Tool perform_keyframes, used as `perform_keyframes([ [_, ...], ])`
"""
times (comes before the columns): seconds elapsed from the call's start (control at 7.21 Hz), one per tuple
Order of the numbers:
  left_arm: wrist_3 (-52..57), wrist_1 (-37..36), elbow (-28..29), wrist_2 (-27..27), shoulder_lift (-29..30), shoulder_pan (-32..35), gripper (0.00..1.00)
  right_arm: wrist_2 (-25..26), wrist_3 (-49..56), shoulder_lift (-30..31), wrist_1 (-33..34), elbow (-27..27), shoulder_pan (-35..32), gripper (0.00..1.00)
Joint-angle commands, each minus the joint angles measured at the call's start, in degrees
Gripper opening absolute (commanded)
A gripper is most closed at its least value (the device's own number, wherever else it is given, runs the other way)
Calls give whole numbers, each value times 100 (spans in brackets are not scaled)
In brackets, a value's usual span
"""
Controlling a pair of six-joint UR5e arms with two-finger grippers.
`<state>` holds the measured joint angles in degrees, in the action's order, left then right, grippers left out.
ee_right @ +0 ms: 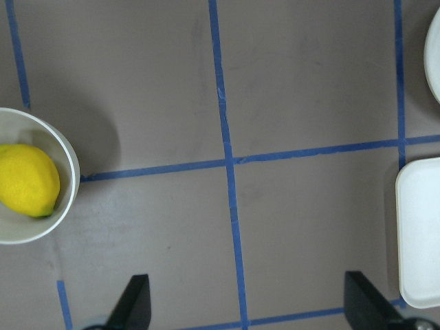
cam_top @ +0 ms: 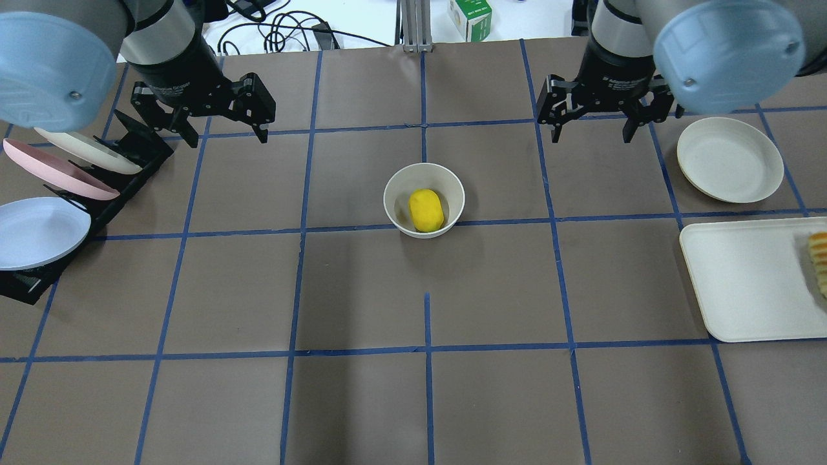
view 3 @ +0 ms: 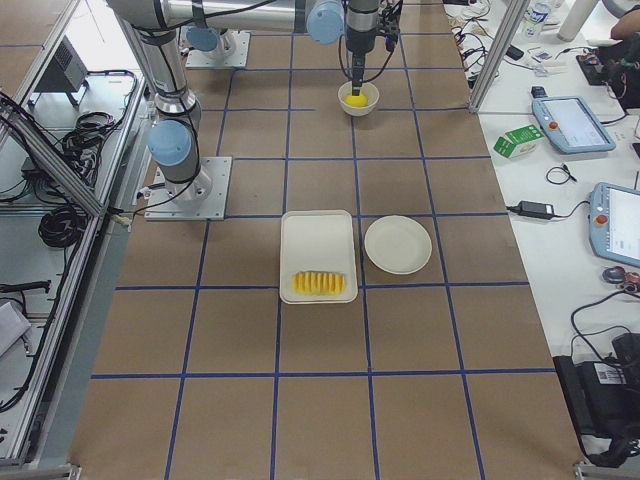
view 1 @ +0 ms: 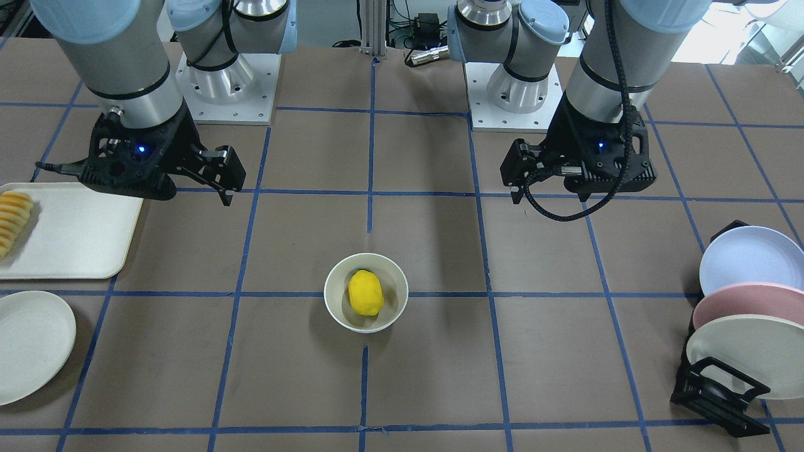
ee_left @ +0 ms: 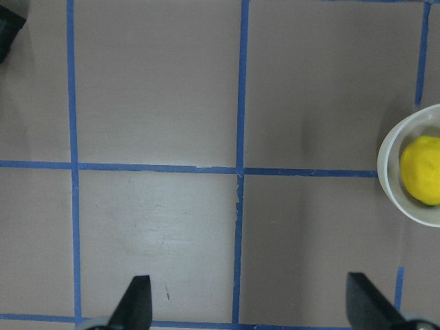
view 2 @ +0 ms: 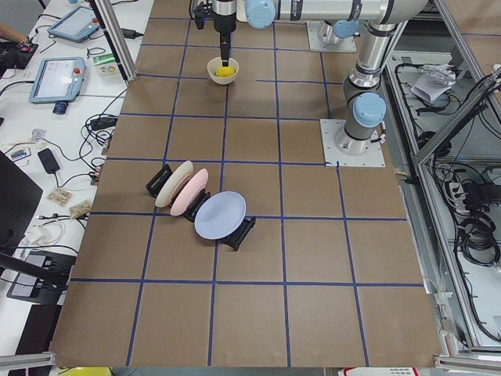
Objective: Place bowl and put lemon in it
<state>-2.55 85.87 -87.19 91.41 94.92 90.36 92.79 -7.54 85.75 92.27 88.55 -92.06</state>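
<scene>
The cream-white bowl stands upright at the middle of the table, and the yellow lemon lies inside it. In the front view the lemon rests in the bowl. My left gripper is open and empty, held above the table behind and to the left of the bowl. My right gripper is open and empty, behind and to the right of it. The left wrist view shows the bowl and lemon at its right edge. The right wrist view shows the bowl and lemon at its left edge.
A black rack with three upright plates stands at the table's left side. A flat cream plate and a white tray holding sliced food lie at the right. Blue tape lines grid the brown table.
</scene>
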Motion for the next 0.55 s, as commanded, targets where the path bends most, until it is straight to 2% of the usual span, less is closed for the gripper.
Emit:
perform_keyframes([
  [0.0,0,0,0,0,0,0,100,-242,129,337,-472,22,57,100],
  [0.14,0,0,0,0,0,0,100,-531,174,338,-447,13,57,100],
  [0.42,0,0,0,0,0,0,100,-437,174,329,-473,31,56,100],
])
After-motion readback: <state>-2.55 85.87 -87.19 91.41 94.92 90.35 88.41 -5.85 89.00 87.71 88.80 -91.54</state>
